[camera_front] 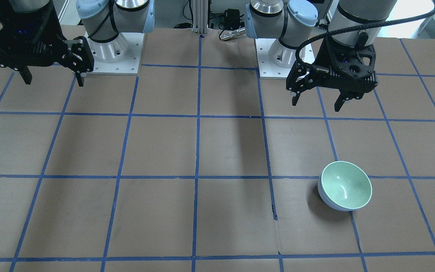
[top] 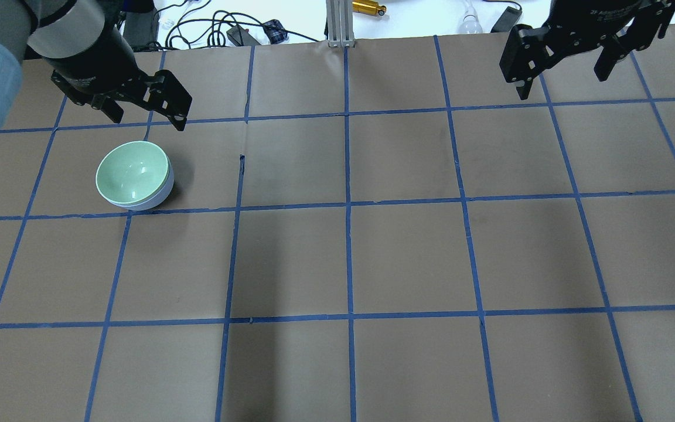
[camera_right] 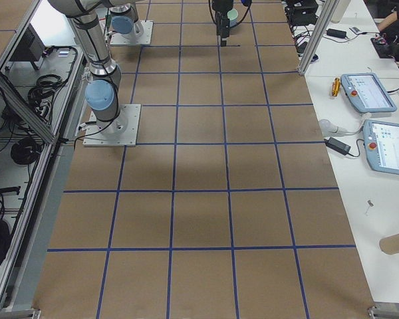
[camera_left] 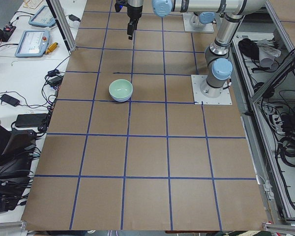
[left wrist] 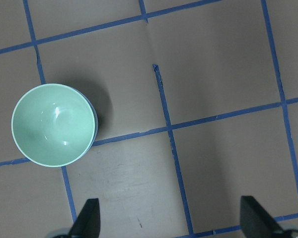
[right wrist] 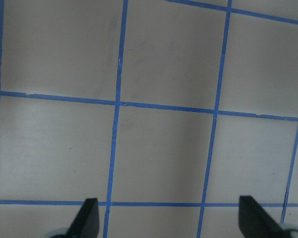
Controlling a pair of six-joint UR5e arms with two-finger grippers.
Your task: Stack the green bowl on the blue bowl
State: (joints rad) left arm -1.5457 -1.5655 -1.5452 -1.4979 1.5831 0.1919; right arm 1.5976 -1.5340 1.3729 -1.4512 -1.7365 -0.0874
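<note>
The green bowl [camera_front: 347, 184] sits nested inside the blue bowl [camera_front: 329, 202], whose periwinkle wall shows only below the green rim. The stack stands upright on the brown table on my left side, in the overhead view with the green bowl [top: 132, 173] in the blue bowl [top: 153, 202]. In the left wrist view the green bowl [left wrist: 52, 124] fills the left side, with a blue sliver [left wrist: 95, 130] beside it. My left gripper [camera_front: 316, 104] is open, empty and raised, apart from the bowls. My right gripper [camera_front: 53, 80] is open and empty, high at the other side.
The table [top: 349, 258] is brown paper with a blue tape grid. Both arm bases [camera_front: 111, 56] stand at the robot's edge. Cables and small devices [top: 244, 32] lie beyond the far edge. Teach pendants [camera_right: 379, 119] lie on a side bench.
</note>
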